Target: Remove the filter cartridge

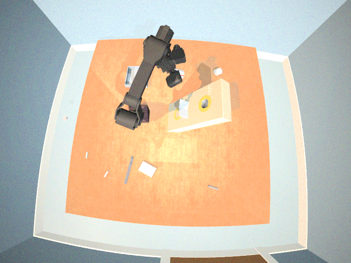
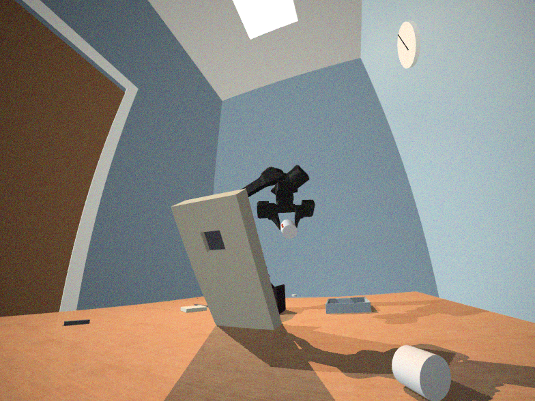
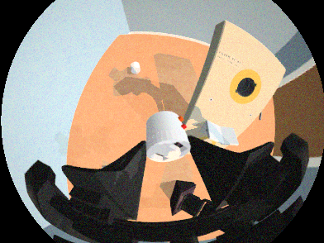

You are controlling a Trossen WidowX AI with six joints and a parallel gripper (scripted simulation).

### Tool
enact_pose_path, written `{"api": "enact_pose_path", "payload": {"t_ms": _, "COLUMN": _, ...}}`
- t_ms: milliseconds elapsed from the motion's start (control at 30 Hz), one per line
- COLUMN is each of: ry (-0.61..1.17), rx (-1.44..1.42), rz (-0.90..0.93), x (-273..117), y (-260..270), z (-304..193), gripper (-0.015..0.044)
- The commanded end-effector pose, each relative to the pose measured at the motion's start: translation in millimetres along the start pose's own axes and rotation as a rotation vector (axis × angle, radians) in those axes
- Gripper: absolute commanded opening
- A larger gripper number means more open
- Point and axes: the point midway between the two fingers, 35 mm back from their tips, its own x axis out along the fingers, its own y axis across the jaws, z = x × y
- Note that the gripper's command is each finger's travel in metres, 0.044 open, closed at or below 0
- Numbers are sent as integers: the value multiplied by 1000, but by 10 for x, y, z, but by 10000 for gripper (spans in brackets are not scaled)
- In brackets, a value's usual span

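My gripper (image 1: 177, 69) (image 2: 288, 221) (image 3: 167, 141) is shut on the white filter cartridge (image 1: 181, 73) (image 2: 288, 229) (image 3: 164, 130), which has red dots on its side and slots on its end face. It holds the cartridge in the air, clear of the service panel (image 1: 216, 95) (image 2: 235, 280) (image 3: 219, 78). The panel leans, and its round socket (image 1: 204, 103) (image 3: 246, 87) inside a yellow ring is empty. The grey tray (image 1: 126, 85) (image 2: 348, 307) stands on the table, away from the cartridge; the arm hides part of it in the top view.
A loose white cylinder (image 1: 217, 71) (image 2: 421, 373) (image 3: 135, 68) lies beyond the panel. A pale boxy part (image 1: 183, 108) (image 3: 223, 134) sits at the panel's lower face. A white block (image 1: 147, 169) (image 2: 193, 308), a grey bar (image 1: 129, 169) and small sticks lie farther off.
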Motion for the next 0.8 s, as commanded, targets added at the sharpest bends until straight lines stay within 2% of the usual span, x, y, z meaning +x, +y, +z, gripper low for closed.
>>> {"api": "enact_pose_path", "payload": {"t_ms": 0, "ry": 8, "rx": -128, "rz": 71, "x": -6, "y": 269, "z": -83, "gripper": 0}}
{"api": "enact_pose_path", "payload": {"t_ms": 467, "ry": -37, "rx": -664, "rz": 376, "x": -122, "y": 1301, "z": -489, "gripper": 0}}
{"api": "enact_pose_path", "payload": {"t_ms": 767, "ry": -43, "rx": -731, "rz": 415, "x": -96, "y": 1461, "z": -649, "gripper": 0}}
